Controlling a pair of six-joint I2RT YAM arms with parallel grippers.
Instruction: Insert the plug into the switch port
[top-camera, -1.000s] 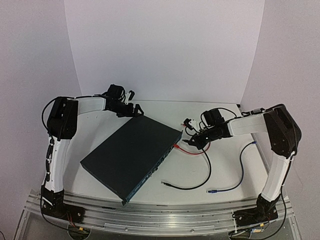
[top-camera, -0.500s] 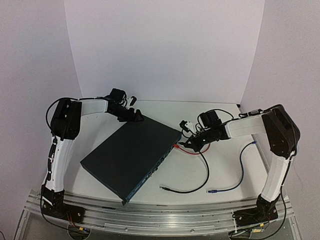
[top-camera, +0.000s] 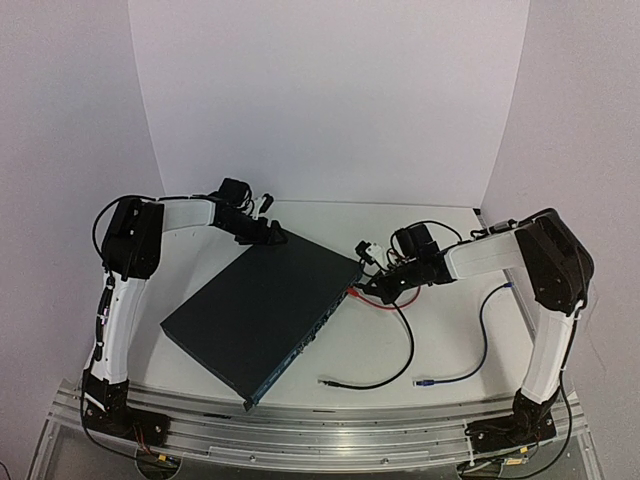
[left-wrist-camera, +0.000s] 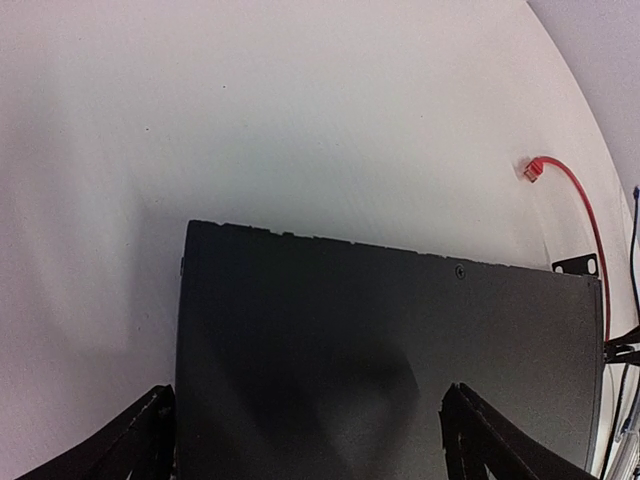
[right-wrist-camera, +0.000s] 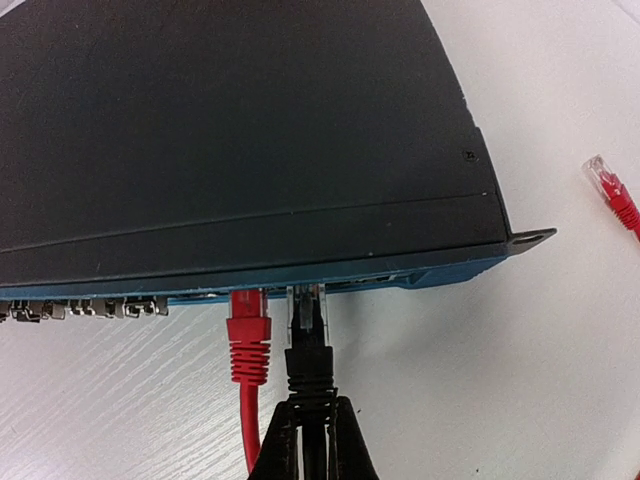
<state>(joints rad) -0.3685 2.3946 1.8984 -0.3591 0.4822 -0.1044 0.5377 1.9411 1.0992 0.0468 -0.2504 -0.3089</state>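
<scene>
No lettering or label can be read.

A: How does the left arm stand?
B: It rises from its base at the near edge, with the elbow high at the far left. The forearm runs right, about level, and ends in the left gripper, which is pitched down.
A: Its jaws?
B: Wide apart. The two fingers sit at the bottom corners of the wrist view.
A: And the right arm?
B: Much the mirror. It goes up from its base to an elbow at the far right, and the forearm reaches left and slightly down.
A: The right gripper?
B: Closed tight, fingertips together on the tail of the black plug.
</scene>
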